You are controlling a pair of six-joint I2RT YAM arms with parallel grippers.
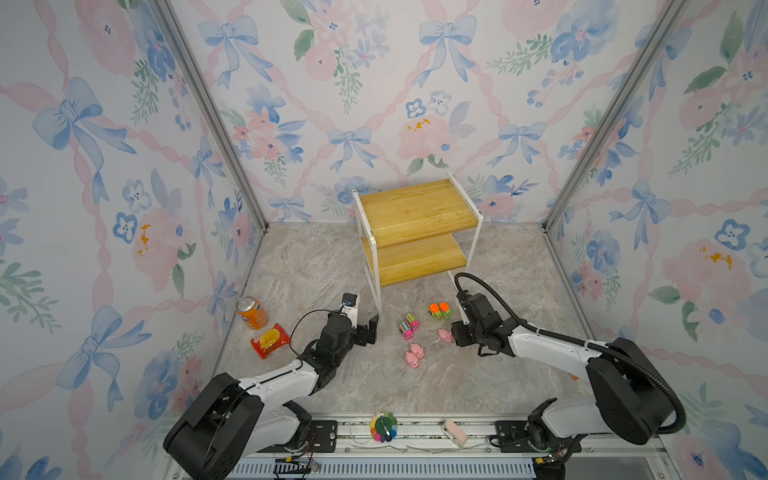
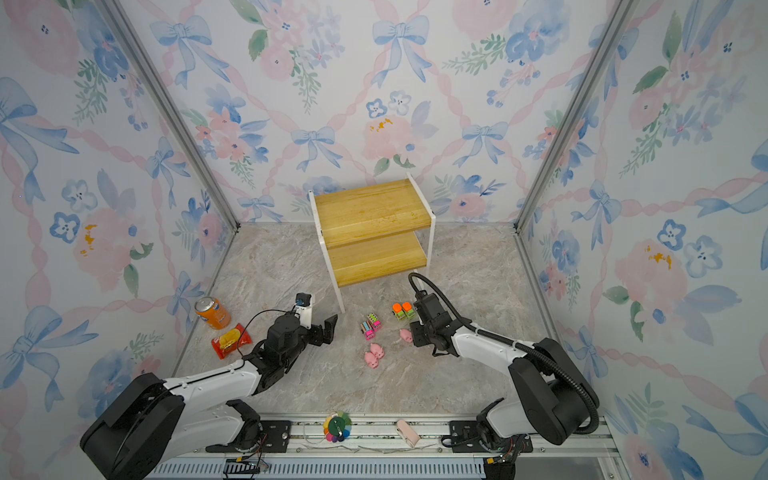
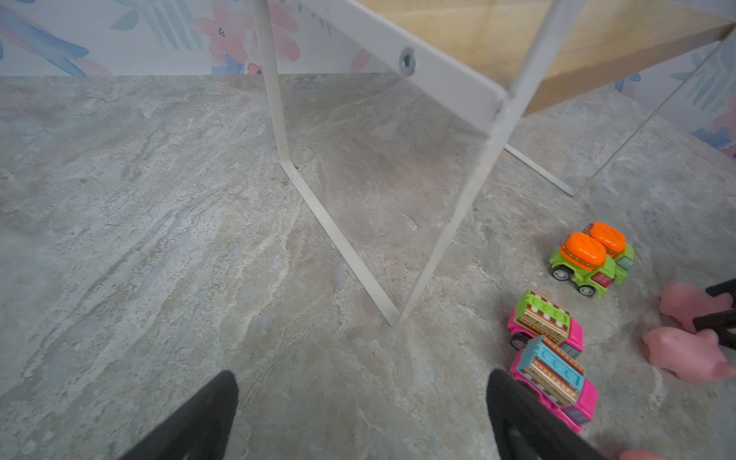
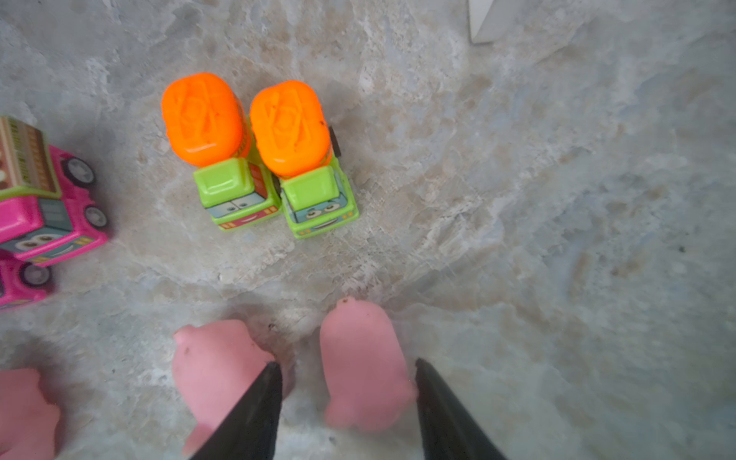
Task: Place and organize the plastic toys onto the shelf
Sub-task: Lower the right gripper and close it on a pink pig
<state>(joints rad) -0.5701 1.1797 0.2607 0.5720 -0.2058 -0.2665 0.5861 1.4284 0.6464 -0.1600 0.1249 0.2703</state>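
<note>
The shelf (image 1: 415,216) stands at the back, both yellowish boards bare. On the floor in front of it are two green trucks (image 1: 440,311) with orange tops and two pink trucks (image 1: 409,324). Two pink pigs (image 1: 414,355) lie close together nearer me. My right gripper (image 4: 346,364) is down at the floor, open, its fingers either side of one pink pig (image 4: 360,366); one finger touches it, and a gap shows at the other. Another pig (image 4: 215,358) lies just outside that finger. My left gripper (image 3: 362,398) hovers open and empty by the shelf's front leg (image 3: 434,247).
An orange soda can (image 1: 251,312) and a red snack packet (image 1: 270,340) sit at the left, behind my left arm. A colourful round piece (image 1: 383,427) and a small pink-white item (image 1: 453,432) rest on the front rail. Patterned walls close in three sides.
</note>
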